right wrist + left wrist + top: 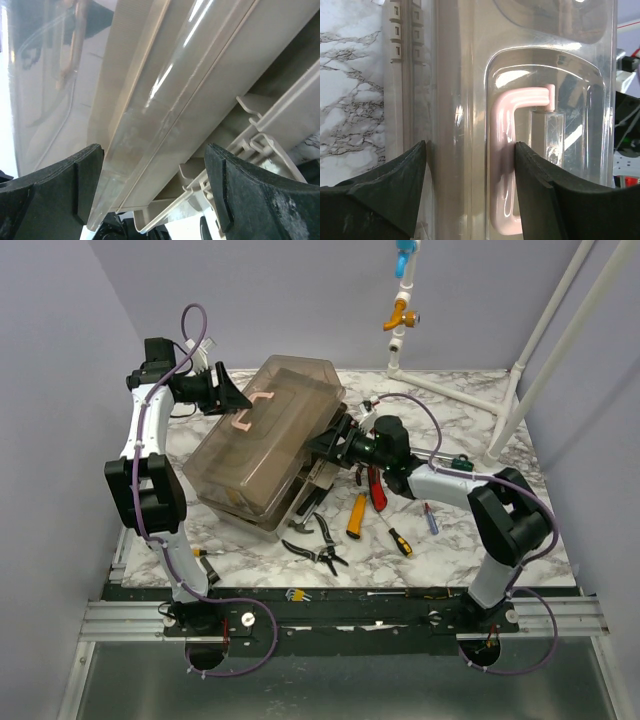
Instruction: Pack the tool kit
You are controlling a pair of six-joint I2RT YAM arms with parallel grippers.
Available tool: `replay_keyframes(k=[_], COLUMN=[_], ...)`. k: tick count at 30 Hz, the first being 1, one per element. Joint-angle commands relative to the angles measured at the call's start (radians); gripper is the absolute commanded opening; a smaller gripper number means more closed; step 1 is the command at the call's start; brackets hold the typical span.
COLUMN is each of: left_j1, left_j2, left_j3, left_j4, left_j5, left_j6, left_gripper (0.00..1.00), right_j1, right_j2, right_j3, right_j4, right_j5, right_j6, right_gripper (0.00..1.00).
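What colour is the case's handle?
The handle is pale pink, clearest in the left wrist view.

A white marble-patterned tabletop [480, 550] spreads under both grippers; in the left wrist view its grey veining [350, 100] shows just left of the left gripper [236, 398]. Beyond the right gripper [325, 440], at the far right corner, a white PVC pipe frame [515, 390] stands on the marble. Above and behind that gripper hangs a white pipe with an orange valve [400, 315] and a blue fitting [403, 262]. Lilac walls [60, 340] close in the far side and both flanks. Aluminium rails [340, 615] run along the near edge.
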Motion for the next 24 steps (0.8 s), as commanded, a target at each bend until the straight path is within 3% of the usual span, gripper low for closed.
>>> replay_keyframes(k=[1, 4, 6, 11, 17, 24], left_j1=[-0.008, -0.007, -0.009, -0.008, -0.008, -0.075], left_j2=[0.064, 0.051, 0.027, -0.055, -0.196, -0.426], left_j3=[-0.038, -0.043, -0.052, -0.003, 0.098, 0.128], left_j4=[-0.042, -0.041, -0.031, -0.071, -0.132, -0.133], left_j5=[0.127, 0.121, 0.111, 0.01, -0.238, -0.573], left_j6=[-0.04, -0.046, -0.055, -0.055, -0.083, -0.051], left_gripper=[0.38, 0.38, 0.45, 0.7, 0.98, 0.99], right_j1=[-0.004, -0.005, -0.004, -0.004, -0.004, -0.003], right_j2=[0.077, 0.108, 0.112, 0.083, 0.057, 0.067], right_j3=[0.04, 0.054, 0.07, 0.073, 0.075, 0.118], right_j4=[0.143, 0.233, 0.251, 0.295, 0.328, 0.334], right_j5=[-0.095, -0.124, -0.131, -0.15, -0.172, -0.202], right_j6=[0.087, 0.126, 0.126, 0.122, 0.121, 0.105], right_gripper=[0.89, 0.84, 0.81, 0.71, 0.57, 0.52])
